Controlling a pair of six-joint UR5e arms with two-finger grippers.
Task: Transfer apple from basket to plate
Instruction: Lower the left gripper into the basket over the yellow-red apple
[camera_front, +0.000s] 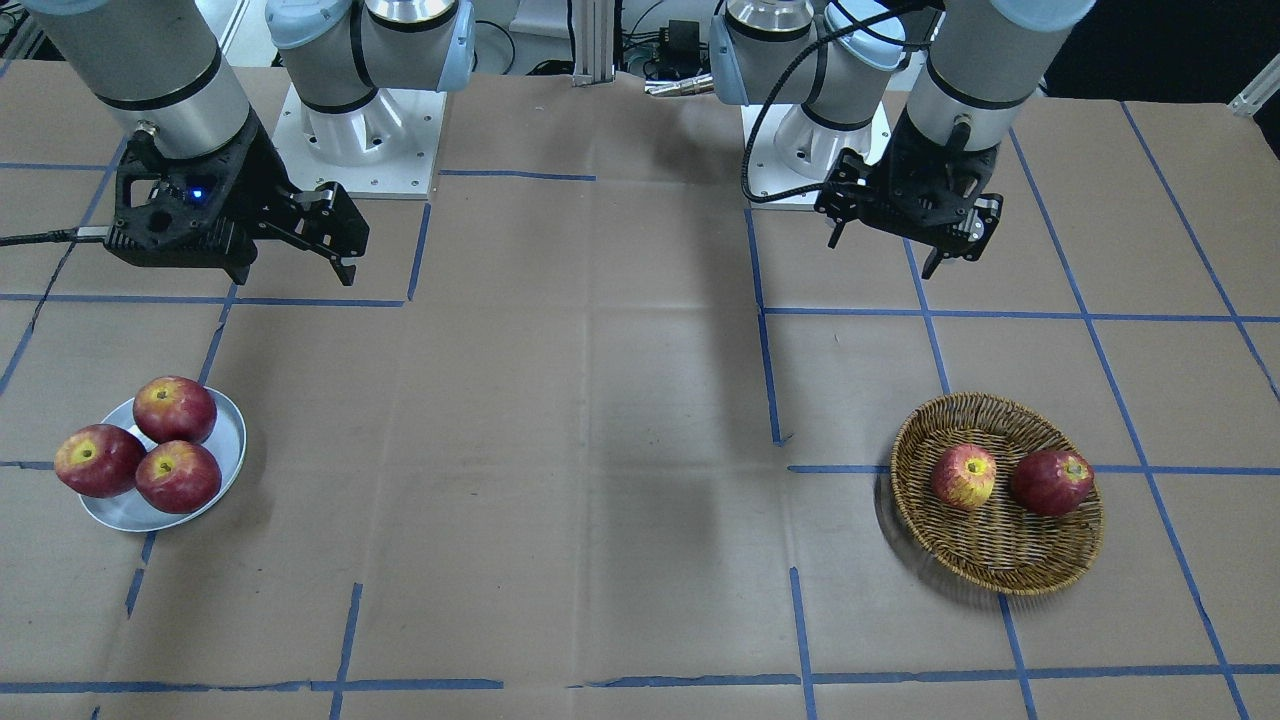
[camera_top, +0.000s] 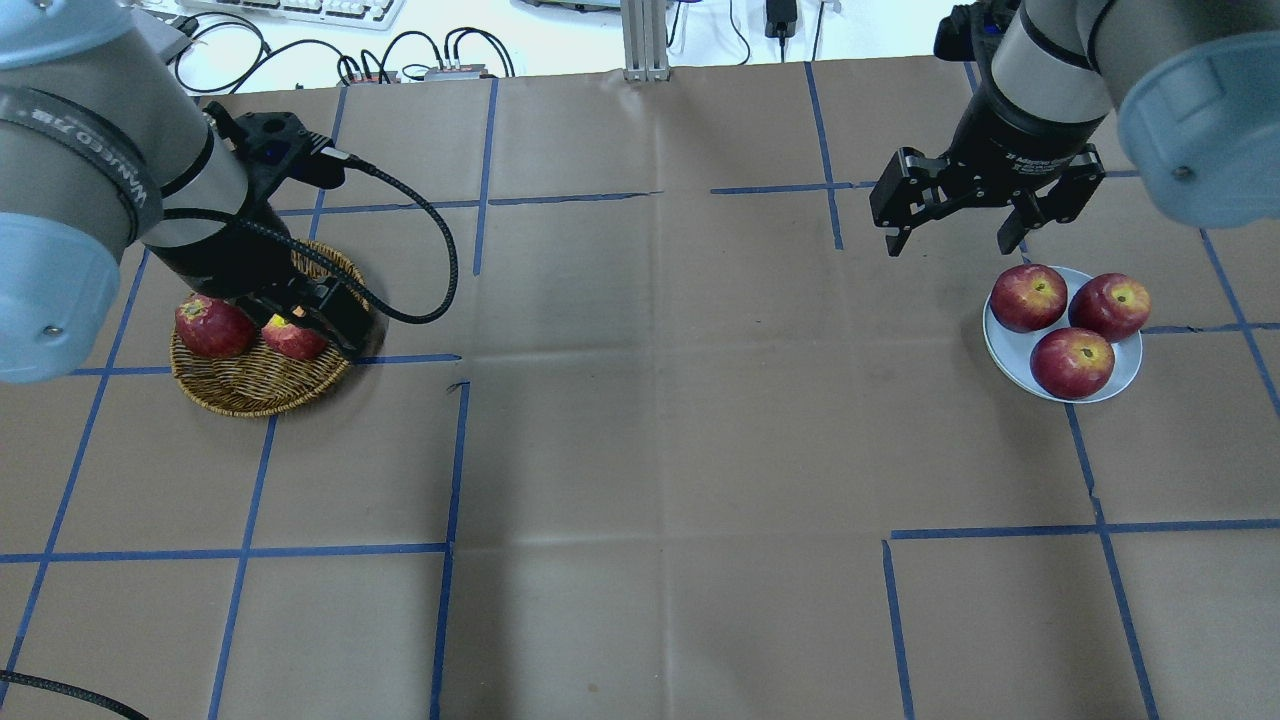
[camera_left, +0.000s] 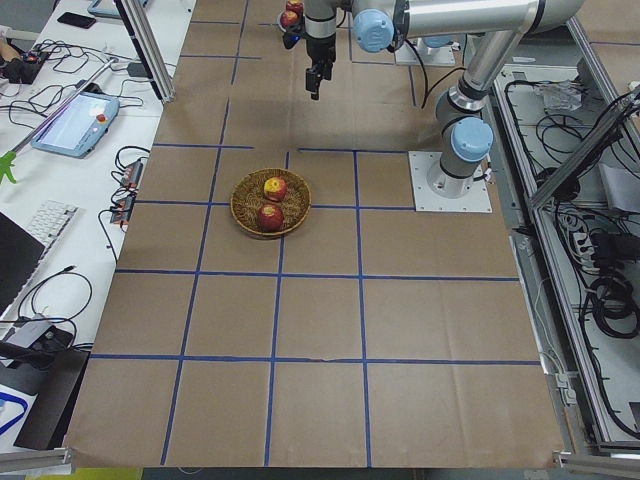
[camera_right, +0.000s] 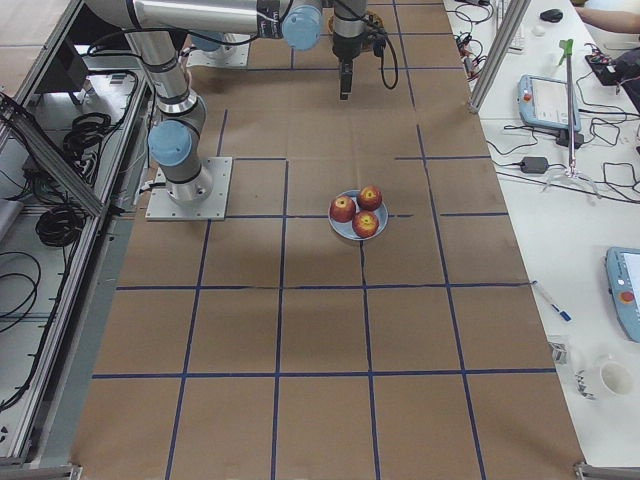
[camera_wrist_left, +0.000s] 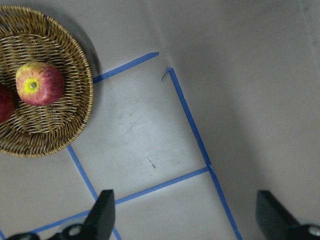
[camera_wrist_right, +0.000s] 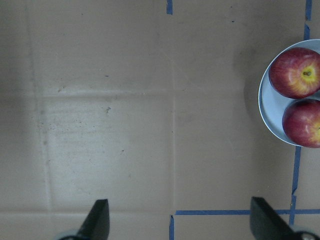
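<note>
The pale red-and-yellow apple (camera_front: 964, 476) lies in the round wicker basket (camera_front: 990, 545) next to a darker red apple (camera_front: 1051, 482). In the left wrist view the apple (camera_wrist_left: 39, 83) and basket (camera_wrist_left: 60, 135) sit at the upper left. My left gripper (camera_front: 882, 255) is open and empty, raised above the table on the robot's side of the basket. In the overhead view it partly covers the apple (camera_top: 292, 340). The grey-blue plate (camera_front: 228, 445) holds three dark red apples. My right gripper (camera_front: 295, 272) is open and empty, raised beside the plate (camera_wrist_right: 267, 112).
The brown paper table cover (camera_front: 600, 450) with blue tape lines stretches between basket and plate. The three apples (camera_top: 1072, 362) fill most of the plate (camera_top: 1004, 345). Cables and equipment lie beyond the table's far edge in the overhead view.
</note>
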